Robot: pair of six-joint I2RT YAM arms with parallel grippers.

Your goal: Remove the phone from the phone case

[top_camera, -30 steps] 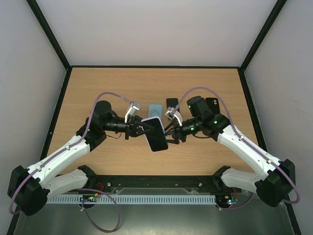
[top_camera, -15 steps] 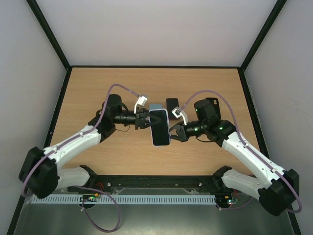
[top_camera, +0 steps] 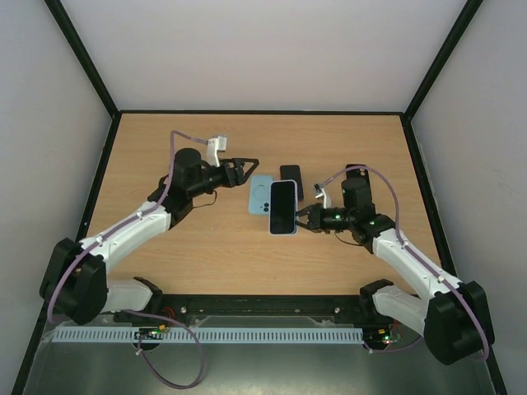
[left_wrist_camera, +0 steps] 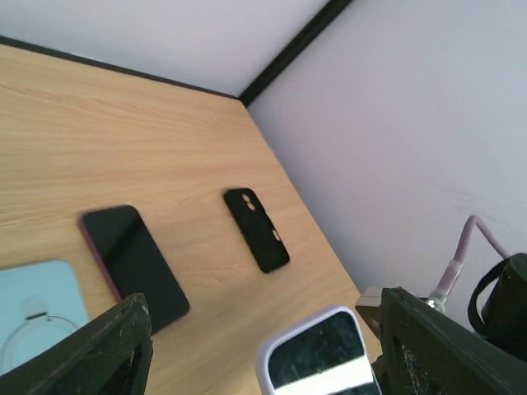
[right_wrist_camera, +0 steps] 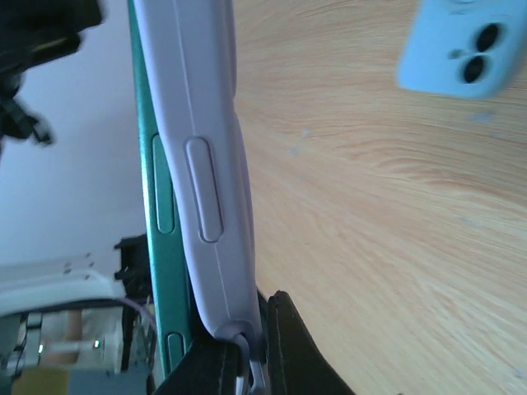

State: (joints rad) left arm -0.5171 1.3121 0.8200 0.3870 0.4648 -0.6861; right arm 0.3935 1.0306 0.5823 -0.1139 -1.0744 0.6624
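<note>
Two arms: one each side of the phone case (right_wrist_camera: 206, 123), over the bench (top_camera: 165, 140).
Phone case: lavender, raised off the bench.
Phone (top_camera: 282, 207): screen up, partly out of the phone case.
Right jaws: clamped shut on the phone case's right edge.
Left jaws: spread wide, empty, well left of the phone case.
Light-blue case (top_camera: 258, 194): flat, just left of the phone case.
Dark handset (top_camera: 290, 175): flat, just beyond the phone case.
Black case (left_wrist_camera: 257, 229): flat, farther right of the phone case.
</note>
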